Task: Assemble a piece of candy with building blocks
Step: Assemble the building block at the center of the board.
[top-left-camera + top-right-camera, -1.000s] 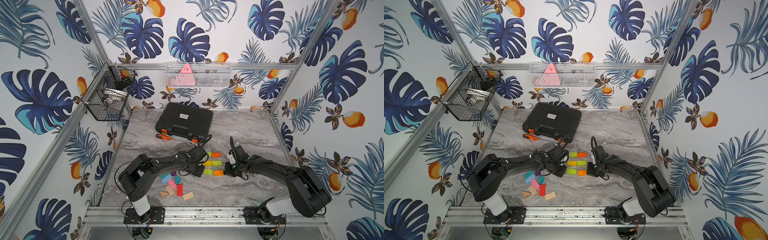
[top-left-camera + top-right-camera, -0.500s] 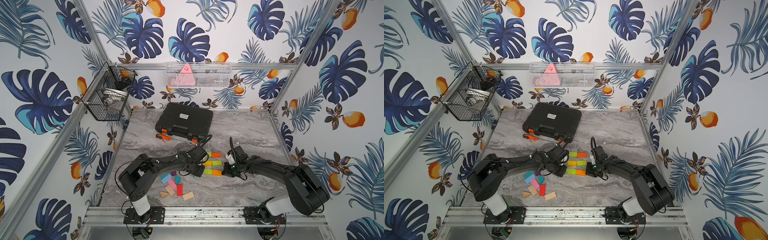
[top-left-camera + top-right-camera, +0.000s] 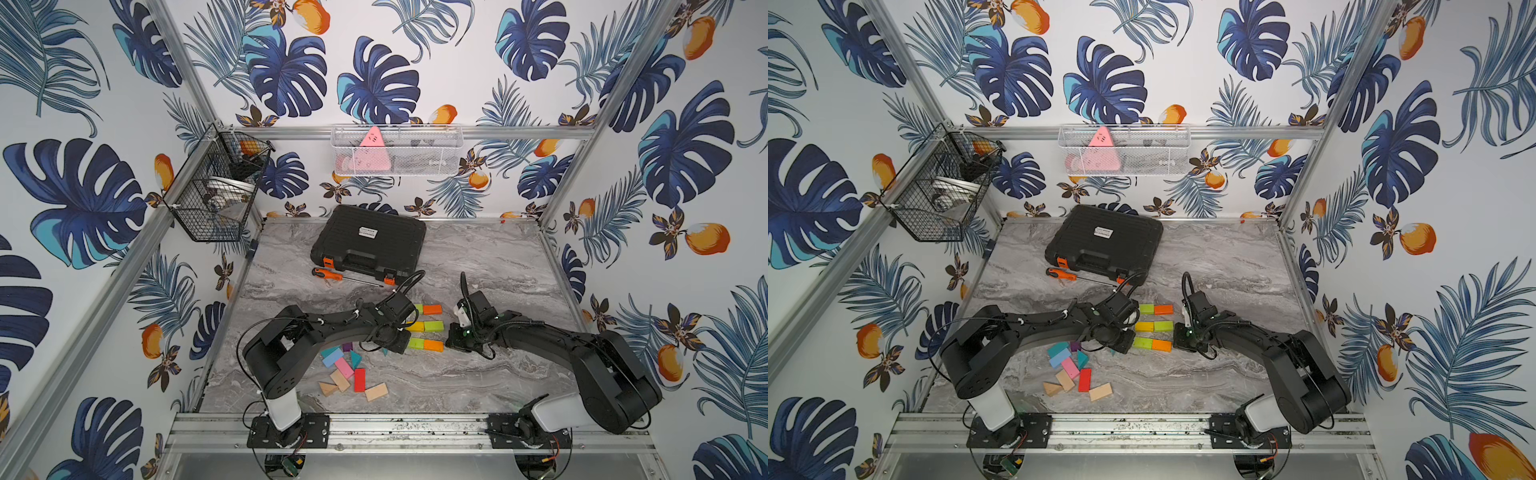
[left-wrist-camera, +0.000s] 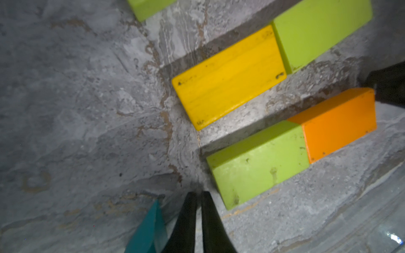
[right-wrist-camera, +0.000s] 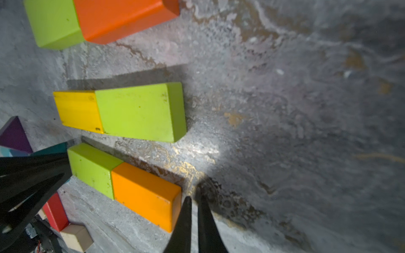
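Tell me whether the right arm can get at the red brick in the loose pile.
Probably yes. The red brick lies flat at the pile's near edge, but the left gripper and some blocks lie between it and the slightly open right gripper.

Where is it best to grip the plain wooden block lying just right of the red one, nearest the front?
Take the wooden block from straight above, jaws across its narrow width, mid-length. It lies flat with both long sides seemingly free; the red block crowds only its left end.
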You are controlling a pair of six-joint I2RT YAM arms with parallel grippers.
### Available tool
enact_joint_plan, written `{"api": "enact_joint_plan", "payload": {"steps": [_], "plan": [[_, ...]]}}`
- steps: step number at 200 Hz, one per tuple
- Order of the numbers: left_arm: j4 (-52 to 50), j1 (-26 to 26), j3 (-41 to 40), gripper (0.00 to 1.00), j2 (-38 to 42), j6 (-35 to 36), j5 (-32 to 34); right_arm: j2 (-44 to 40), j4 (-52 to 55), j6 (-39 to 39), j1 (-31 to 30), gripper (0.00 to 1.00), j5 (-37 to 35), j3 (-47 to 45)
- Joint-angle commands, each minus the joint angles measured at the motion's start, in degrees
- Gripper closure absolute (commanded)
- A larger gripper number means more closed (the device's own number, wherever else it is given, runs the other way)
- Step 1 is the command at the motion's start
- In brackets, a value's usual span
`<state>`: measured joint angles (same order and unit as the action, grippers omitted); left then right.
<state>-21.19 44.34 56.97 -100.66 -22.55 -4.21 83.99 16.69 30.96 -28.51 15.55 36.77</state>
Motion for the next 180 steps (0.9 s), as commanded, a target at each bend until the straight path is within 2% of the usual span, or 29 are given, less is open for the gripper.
{"api": "enact_joint_plan", "payload": {"steps": [1, 82, 135, 180], "plan": [[0.10, -0.10, -0.28, 0.87, -0.74, -1.19, 0.89, 0.90, -0.81, 0.04, -0.11, 0.89, 0.16, -0.39], [1.75, 0.42, -0.97, 0.87, -1.83, -1.04, -1.54, 1.36, -1.08, -0.46, -0.14, 0.89, 0.09, -0.06], [3.28, 0.59, -2.23, 0.86, -1.29, -1.96, 0.24, 3.52, -1.88, -0.82, -0.09, 0.89, 0.40, 1.63], [5.06, 0.58, -2.40, 0.85, -1.55, -2.77, -0.98, 3.89, -2.19, -1.07, -0.05, 0.89, -0.13, 2.38]]}}
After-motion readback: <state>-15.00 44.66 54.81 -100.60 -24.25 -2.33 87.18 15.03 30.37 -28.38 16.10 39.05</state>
